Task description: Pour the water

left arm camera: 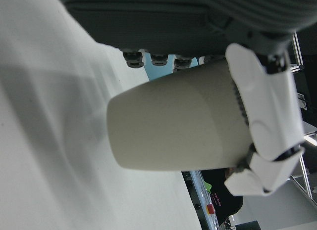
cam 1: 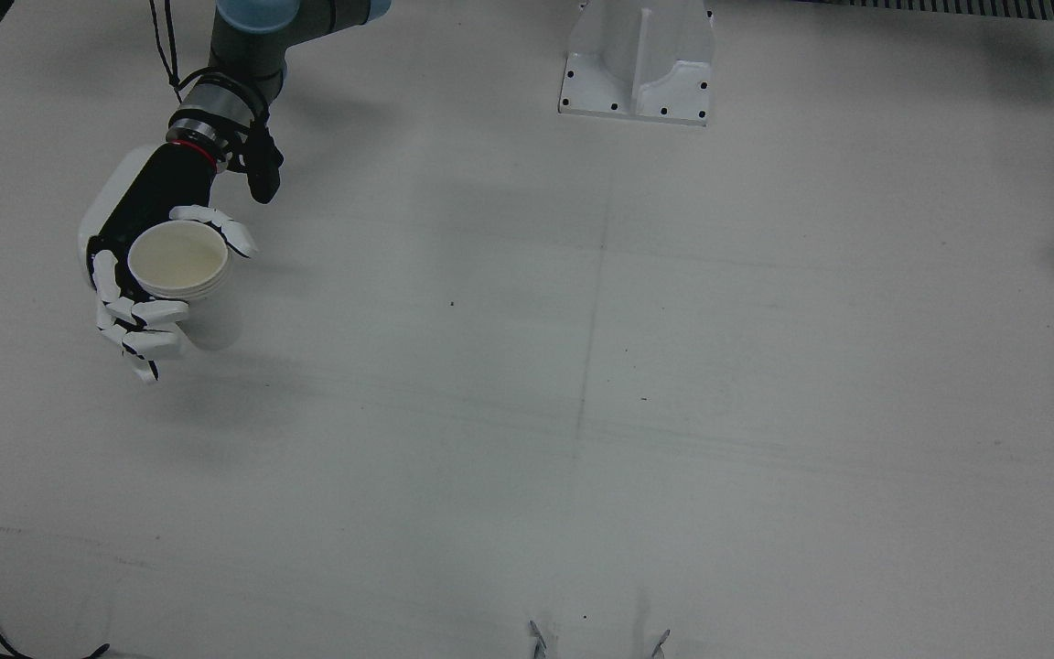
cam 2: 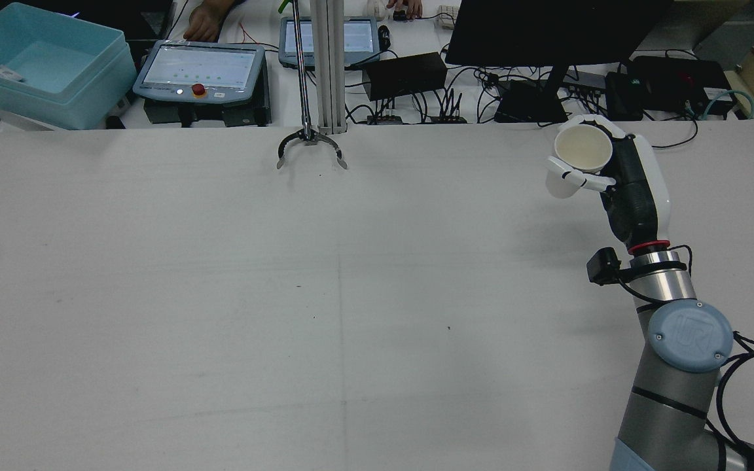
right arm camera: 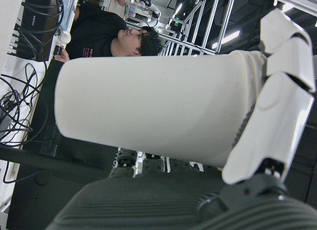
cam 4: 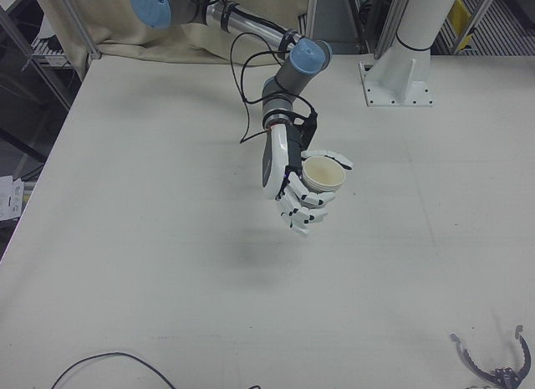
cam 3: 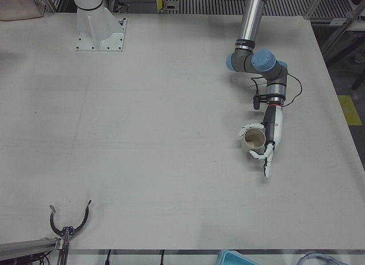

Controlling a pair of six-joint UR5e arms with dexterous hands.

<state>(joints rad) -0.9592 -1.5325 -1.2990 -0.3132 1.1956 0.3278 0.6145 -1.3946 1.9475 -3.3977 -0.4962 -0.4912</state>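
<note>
Paper cup [cam 1: 177, 261] upright in right hand [cam 1: 117, 236], second cup [cam 3: 254, 141] in left hand [cam 3: 270, 137]

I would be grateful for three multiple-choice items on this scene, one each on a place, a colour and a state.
1. Where is the paper cup seen in the front view?
A. standing free on the table
B. in the right hand
C. on the pedestal

2. What colour is the bin at the rear view's top left?
A. red
B. light blue
C. yellow

3. How does that cup sit?
A. mouth up
B. upside down
C. lying on its side

Answers: 1 B, the hand's fingers wrap around it; 2 B, its walls are pale blue; 3 A, its open mouth faces the overhead camera.
</note>
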